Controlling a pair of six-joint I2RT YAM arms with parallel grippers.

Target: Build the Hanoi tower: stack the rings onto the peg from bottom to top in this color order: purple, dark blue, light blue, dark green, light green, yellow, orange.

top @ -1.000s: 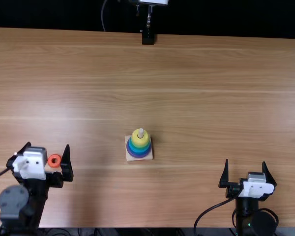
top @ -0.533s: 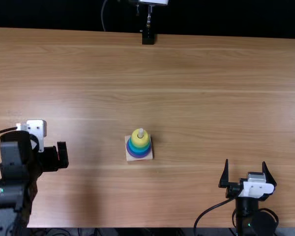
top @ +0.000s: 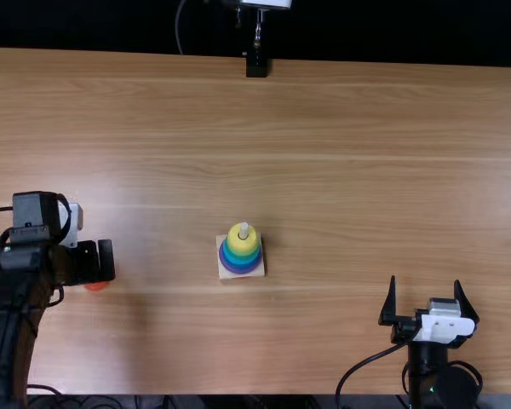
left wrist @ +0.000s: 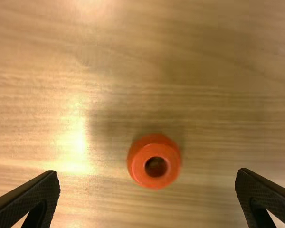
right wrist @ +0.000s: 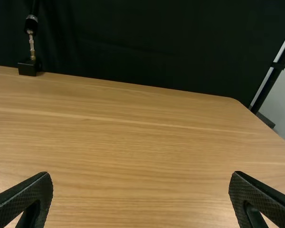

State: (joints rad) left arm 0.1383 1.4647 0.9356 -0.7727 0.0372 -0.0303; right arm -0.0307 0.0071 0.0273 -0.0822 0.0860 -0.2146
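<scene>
Left fingers: wide apart (left wrist: 37, 188), nothing between the pads; above the surface (left wrist: 218, 57), pointing down.
Ring: orange (left wrist: 136, 168), flat, hole upward; beneath the gap, between the two fingertips as seen in the left wrist view, touched by neither. Round, so no long axis to match.
Nearer arm: left, by far.
Next move, judged: straight lowering, slight centring, then closing on the ring's sides.
Stack: yellow ring on top (top: 237, 241), peg tip (top: 244, 227) bare above it; to the right of the orange ring, well apart.
Right fingers: wide (right wrist: 32, 187), empty, beyond the stack.
</scene>
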